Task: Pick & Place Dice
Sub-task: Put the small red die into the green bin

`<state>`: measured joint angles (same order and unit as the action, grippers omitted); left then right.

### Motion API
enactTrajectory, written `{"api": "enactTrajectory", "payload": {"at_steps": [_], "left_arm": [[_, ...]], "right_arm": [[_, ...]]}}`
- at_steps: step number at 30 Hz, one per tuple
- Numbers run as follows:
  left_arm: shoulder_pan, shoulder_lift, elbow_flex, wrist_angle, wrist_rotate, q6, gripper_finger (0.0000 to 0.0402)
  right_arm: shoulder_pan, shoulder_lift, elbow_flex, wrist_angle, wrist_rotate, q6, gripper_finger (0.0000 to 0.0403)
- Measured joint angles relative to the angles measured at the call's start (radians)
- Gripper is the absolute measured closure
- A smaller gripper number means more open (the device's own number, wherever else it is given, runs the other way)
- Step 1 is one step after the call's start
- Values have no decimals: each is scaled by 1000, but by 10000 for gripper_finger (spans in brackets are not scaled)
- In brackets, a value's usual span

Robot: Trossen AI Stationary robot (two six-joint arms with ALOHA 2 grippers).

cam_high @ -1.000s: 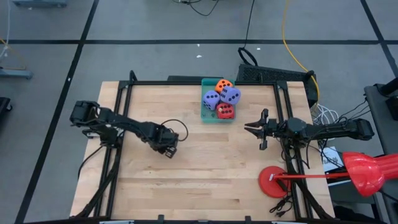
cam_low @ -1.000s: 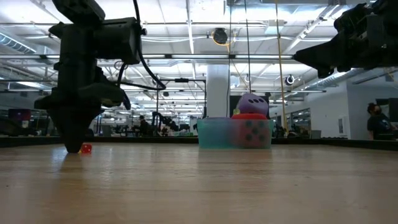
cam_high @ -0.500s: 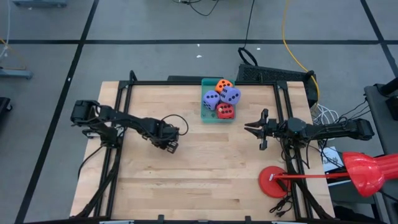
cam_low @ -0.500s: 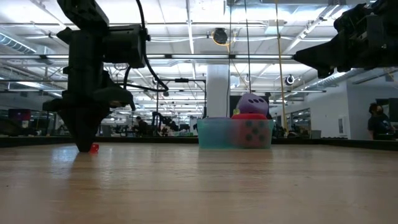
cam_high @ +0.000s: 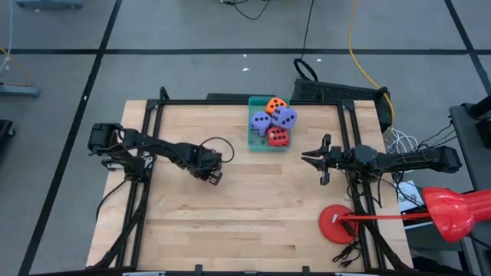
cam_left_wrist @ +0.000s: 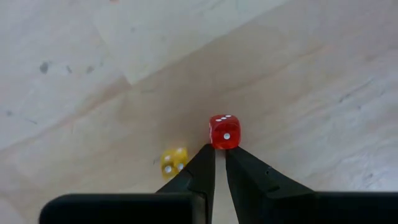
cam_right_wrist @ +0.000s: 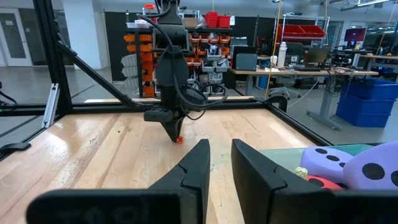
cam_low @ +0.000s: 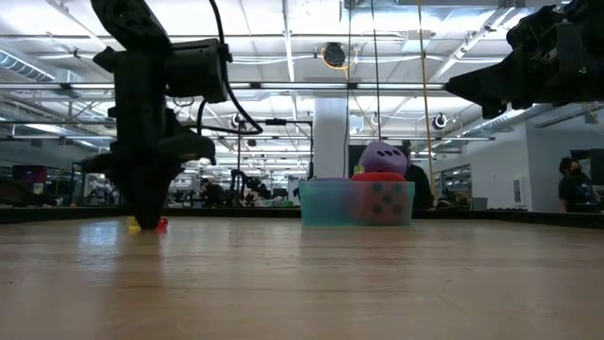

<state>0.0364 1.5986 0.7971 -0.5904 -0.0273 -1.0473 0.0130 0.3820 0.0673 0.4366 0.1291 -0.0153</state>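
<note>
Four soft dice lie piled in the teal tray point(cam_high: 253, 143) at the table's far middle: two purple point(cam_high: 261, 122), point(cam_high: 284, 116), one red point(cam_high: 278, 136), one orange point(cam_high: 273, 103). My left gripper point(cam_high: 213, 177) points down at the table's left middle, shut. Its tips point(cam_left_wrist: 220, 152) stand at a tiny red die point(cam_left_wrist: 222, 132) on the wood. A tiny yellow die point(cam_left_wrist: 174, 160) lies just beside it. My right gripper point(cam_high: 307, 159) hangs level above the right side, shut, with nothing in it. My left gripper comes from above, pointing down, with its shut fingertips point(cam_left_wrist: 208, 155) against one side point(cam_left_wrist: 222, 145) of the tiny red die. The die is outside the fingers, not between them, and rests on the table. The yellow die lies close by; I cannot tell whether the fingers touch it.
A black frame point(cam_high: 153, 115) borders the table. A red round base with a red handle point(cam_high: 337, 222) stands at the near right corner. A cable loops off the left arm point(cam_high: 219, 146). Bare wood spreads between the left gripper and the near edge. A person point(cam_low: 576, 184) stands in the room beyond.
My left gripper, still shut and pointing down, has moved slowly toward the table's right and slightly toward the far edge. The tiny red die has slid along the table with its tips. The yellow die now shows beside the tips in the low view.
</note>
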Motion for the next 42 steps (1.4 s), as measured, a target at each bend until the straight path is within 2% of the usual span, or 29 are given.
{"api": "enactTrajectory", "payload": {"at_steps": [10,19,28,35,38,42], "left_arm": [[8,3,18,33,7,39,355],[-42,-104,25,-40,77,13,355],[-23,-158,25,-94,-22,18,355],[-9,-158,25,-57,-29,17,354],[-1,-158,25,-41,-29,0,337],[10,-158,25,-36,-29,-54,286]], "right_arm": [[0,0,0,0,0,0,344],[0,0,-1,0,0,0,344],[0,0,-1,0,0,0,344],[0,0,-1,0,0,0,343],[0,0,-1,0,0,0,344],[0,0,-1,0,0,0,344]]}}
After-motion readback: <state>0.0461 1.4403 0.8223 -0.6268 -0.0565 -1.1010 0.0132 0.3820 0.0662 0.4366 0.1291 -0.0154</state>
